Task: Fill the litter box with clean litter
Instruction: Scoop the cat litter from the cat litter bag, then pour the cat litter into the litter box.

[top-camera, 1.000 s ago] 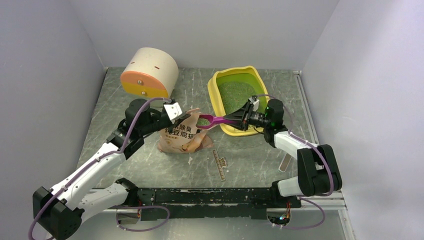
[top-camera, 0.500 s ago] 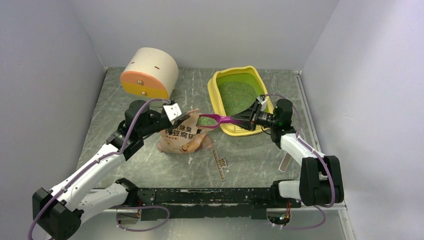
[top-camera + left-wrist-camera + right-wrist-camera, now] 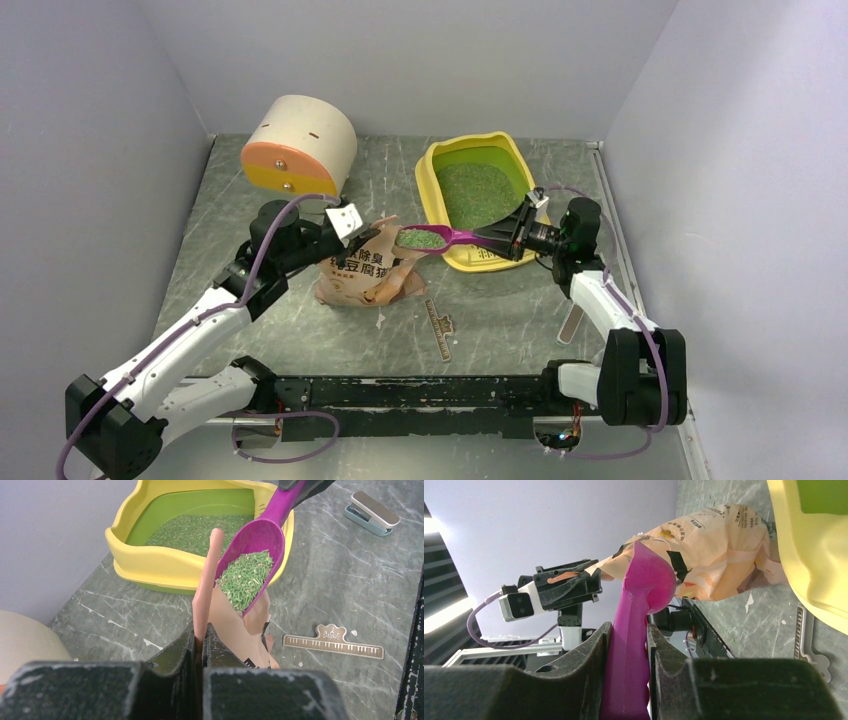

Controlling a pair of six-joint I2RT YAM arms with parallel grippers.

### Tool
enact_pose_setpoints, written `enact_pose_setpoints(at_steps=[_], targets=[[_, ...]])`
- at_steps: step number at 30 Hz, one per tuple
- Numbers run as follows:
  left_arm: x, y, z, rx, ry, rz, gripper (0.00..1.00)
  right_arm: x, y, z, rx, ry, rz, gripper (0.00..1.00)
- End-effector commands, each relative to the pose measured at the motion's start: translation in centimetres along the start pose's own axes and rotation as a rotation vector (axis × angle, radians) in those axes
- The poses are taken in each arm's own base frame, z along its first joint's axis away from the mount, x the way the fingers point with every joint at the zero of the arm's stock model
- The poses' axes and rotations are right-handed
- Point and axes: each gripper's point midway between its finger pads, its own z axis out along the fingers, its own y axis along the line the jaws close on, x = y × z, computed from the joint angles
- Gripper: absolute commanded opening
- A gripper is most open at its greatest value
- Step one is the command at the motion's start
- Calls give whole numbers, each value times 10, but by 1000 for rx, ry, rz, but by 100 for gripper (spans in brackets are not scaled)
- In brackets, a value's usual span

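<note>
The yellow litter box [image 3: 440,165] with its lime-green pan stands at the back right, and a layer of clean litter [image 3: 478,193] covers its floor. My right gripper [image 3: 515,237] is shut on the handle of a magenta scoop [image 3: 425,239]. The scoop's bowl, heaped with green granules [image 3: 245,577], hangs over the mouth of the tan bag [image 3: 365,270]. My left gripper [image 3: 345,225] is shut on the bag's top edge [image 3: 212,565] and holds it upright. In the right wrist view the fingers [image 3: 589,655] clamp the scoop handle [image 3: 629,645], with the litter box rim [image 3: 819,555] at the right.
A cream-and-orange cylinder [image 3: 298,147] lies at the back left. A small ruler [image 3: 438,328] lies on the grey marbled table in front of the bag, and a stapler [image 3: 372,513] lies to the right of the box. Grey walls close in both sides.
My right gripper has drawn the scoop out of the bag's mouth and to the right, toward the litter box, with granules in its bowl. The left arm and the bag have stayed put.
</note>
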Motion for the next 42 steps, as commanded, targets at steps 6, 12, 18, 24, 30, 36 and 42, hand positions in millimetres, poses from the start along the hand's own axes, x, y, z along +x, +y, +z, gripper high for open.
enact_pose_setpoints(at_steps=[6,12,18,24,30,36,42], targets=[[-3,9,3,-47,-7,-12,5,-9,22,-15,-31,-33,-48,0],[1,10,6,-48,6,-24,5,-16,27,-26,-38,-64,-56,0],[3,9,8,-39,12,-29,5,-24,34,-36,-46,-93,-69,0],[3,9,9,-36,16,-26,5,-35,40,-45,-66,-137,-63,0],[3,9,9,-31,18,-27,5,-50,46,-53,-84,-200,-79,0],[2,6,8,-13,19,-17,5,-76,34,-63,-30,-307,-74,0],[4,3,5,0,37,-13,5,-110,17,-75,25,-434,-57,0]])
